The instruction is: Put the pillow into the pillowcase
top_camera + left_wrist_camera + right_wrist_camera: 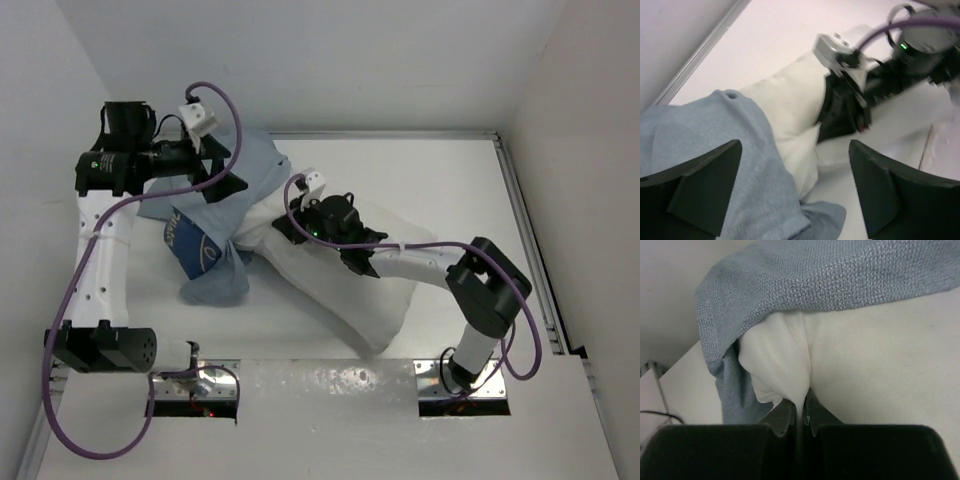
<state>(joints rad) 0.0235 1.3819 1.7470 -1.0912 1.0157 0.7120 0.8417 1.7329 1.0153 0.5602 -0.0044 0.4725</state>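
My right jaws pinch the pillow point(350, 290); my left jaws stand open. The pillowcase point(255, 165) covers one end only.

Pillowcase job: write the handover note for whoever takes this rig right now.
Left gripper: open, holding nothing, above the pillowcase.
Right gripper: shut on a fold of the pillow, right by the case's edge.
Things: the pillow lies diagonally on the table, with the pillowcase bunched over its far left end.
Done: only that end is draped.
Left: most of the pillow is bare. Probably grip the case's opening and draw it along the pillow.
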